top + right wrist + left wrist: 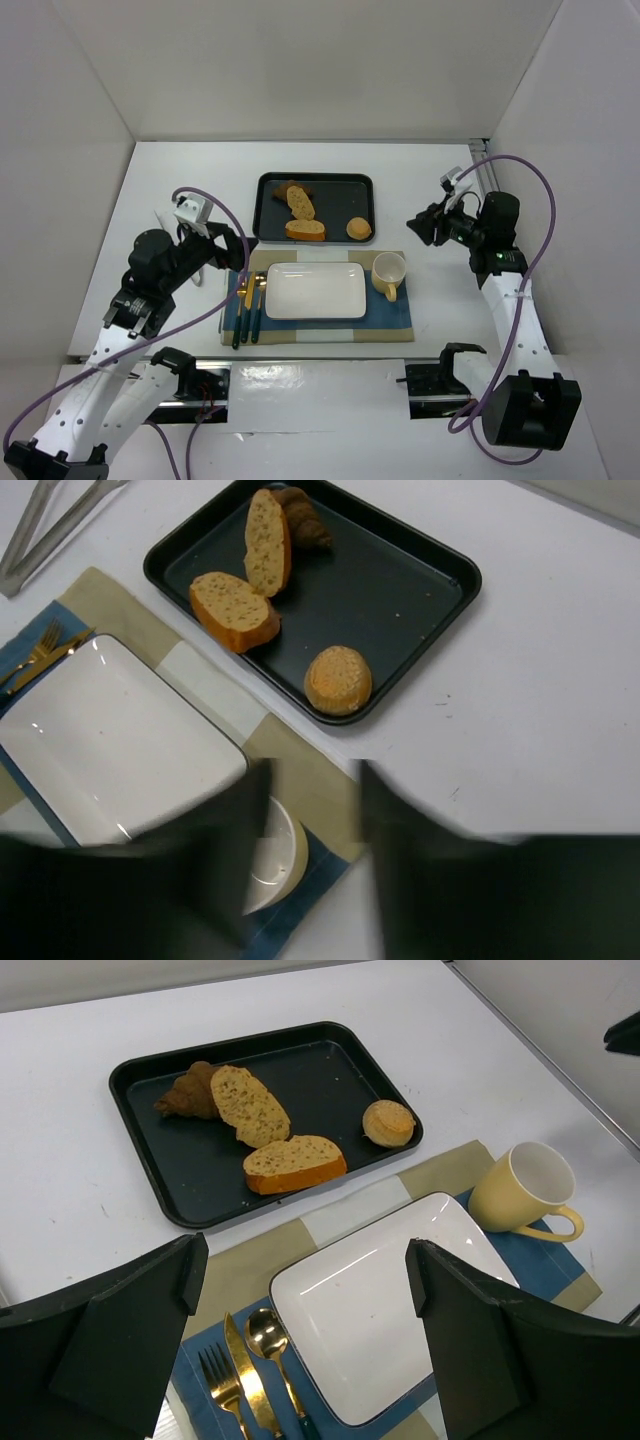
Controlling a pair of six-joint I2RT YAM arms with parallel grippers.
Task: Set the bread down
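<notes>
The bread (301,203), a flat pale speckled oval slice, lies in the black tray (315,180), leaning on a dark croissant (285,188). It also shows in the left wrist view (250,1106) and the right wrist view (266,542). A white rectangular plate (315,290) sits on a blue and tan placemat (395,315). My left gripper (235,255) is open and empty above the mat's left end, its fingers (150,1310) framing the plate (390,1300). My right gripper (420,228) is open and empty, right of the tray, over the bare table.
The tray also holds a golden loaf piece (305,229) and a round bun (359,229). A yellow cup (388,272) stands right of the plate. Gold cutlery (247,300) lies left of it. Metal tongs (50,520) lie left of the tray.
</notes>
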